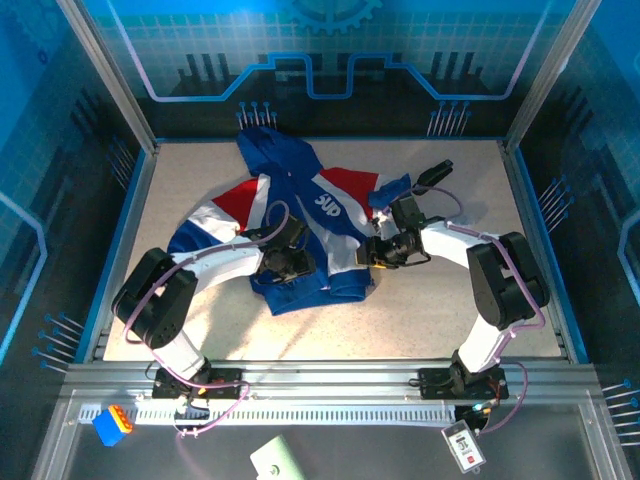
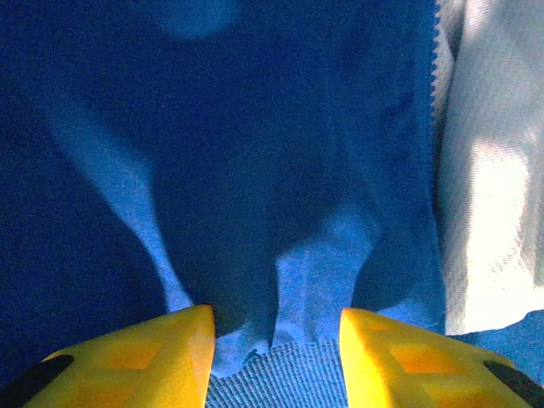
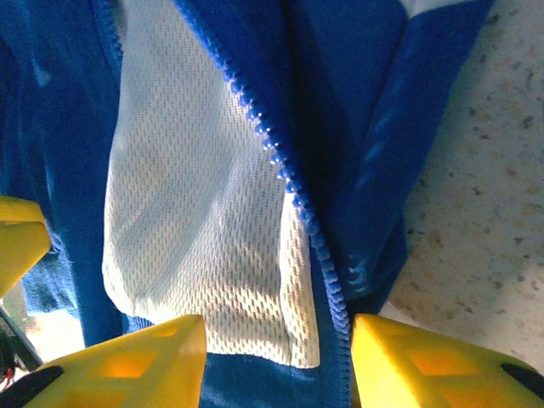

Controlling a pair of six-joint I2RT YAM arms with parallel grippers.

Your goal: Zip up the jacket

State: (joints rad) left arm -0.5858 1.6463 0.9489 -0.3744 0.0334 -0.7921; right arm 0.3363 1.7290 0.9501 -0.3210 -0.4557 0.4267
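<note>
Presently found the left claw [image 2: 276, 344] about half open and set down on blue cloth just above the ribbed hem [image 2: 272, 382], a fold bunched between the yellow fingers [image 2: 161, 353], nothing clamped. Noted zipper teeth [image 2: 436, 76] at the right edge of that wrist view, bordering white mesh lining [image 2: 493, 170]. Found the right claw [image 3: 279, 344] likewise half open over the open front; cannot tell whether touching or just above. Observed there a blue toothed edge running diagonally down toward the gap between its fingers [image 3: 127, 357], with mesh lining on one side, blue cloth on the other and the speckled desk [image 3: 484, 195] beyond. From above, recorded both claws low on the jacket [image 1: 295, 185]: left claw at the hem area, right claw at the edge on the right arm's side. Recorded the jacket lying spread across the middle of the desk, hood [image 1: 278, 150] toward the far side, red panels [image 1: 240, 200] and white stripes showing, front unzipped.
</note>
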